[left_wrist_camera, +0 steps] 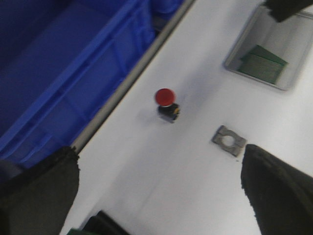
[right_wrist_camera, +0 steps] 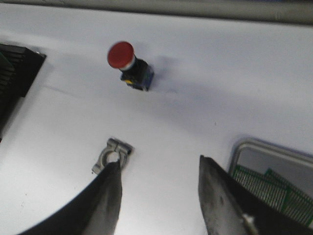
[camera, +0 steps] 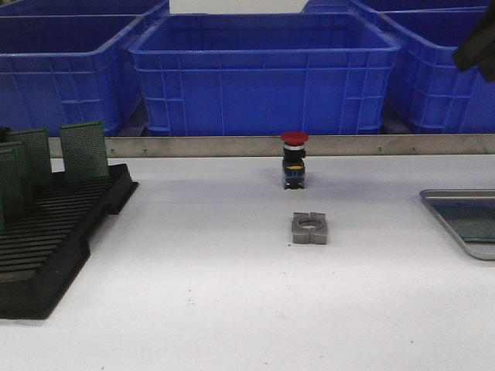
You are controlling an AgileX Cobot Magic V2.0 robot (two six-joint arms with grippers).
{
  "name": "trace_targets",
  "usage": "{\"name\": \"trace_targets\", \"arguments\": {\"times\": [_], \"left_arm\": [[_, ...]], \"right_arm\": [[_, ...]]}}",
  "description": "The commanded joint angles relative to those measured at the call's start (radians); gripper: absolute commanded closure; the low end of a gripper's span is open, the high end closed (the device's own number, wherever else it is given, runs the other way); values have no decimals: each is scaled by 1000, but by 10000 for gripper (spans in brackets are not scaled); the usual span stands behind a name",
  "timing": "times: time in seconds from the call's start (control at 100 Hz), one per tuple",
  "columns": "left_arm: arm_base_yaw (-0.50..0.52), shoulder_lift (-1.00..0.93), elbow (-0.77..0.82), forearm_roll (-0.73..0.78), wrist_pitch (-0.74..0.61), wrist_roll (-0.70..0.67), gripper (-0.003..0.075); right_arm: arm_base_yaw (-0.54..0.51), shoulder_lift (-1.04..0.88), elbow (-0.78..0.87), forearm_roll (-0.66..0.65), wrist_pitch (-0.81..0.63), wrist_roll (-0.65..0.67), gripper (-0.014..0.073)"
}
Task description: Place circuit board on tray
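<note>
Both claws spread and empty: left claw [left_wrist_camera: 156,196] and right claw [right_wrist_camera: 161,200] both up off the counter [camera: 216,309]. Circuit boards [right_wrist_camera: 274,193] lie flat in the tray [camera: 456,202] at counter's right edge; more boards [camera: 83,149] stand upright in the black rack [camera: 54,239] on the left. Red-capped button [camera: 294,158] and grey metal block [camera: 310,228] sit mid-counter, apart.

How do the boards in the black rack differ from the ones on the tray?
The rack boards stand upright in slots of the black rack, at the table's left; the tray boards lie flat and overlapping on the tray, at the right. Both sets are green perforated boards.
</note>
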Motion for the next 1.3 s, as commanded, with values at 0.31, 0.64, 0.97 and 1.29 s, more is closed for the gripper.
{"name": "trace_targets", "arguments": {"times": [0.31, 0.64, 0.97, 1.29], "left_arm": [[127, -529, 570, -49, -646, -121, 92], [127, -857, 980, -91, -832, -121, 92], [127, -1077, 1178, -137, -912, -121, 93], [127, -1122, 1219, -137, -897, -121, 188]], "right_arm": [[150, -415, 192, -10, -367, -27, 199], [153, -763, 504, -10, -624, -61, 199], [153, -1149, 742, -9, -699, -61, 199], [153, -1272, 861, -9, -691, -61, 200]]}}
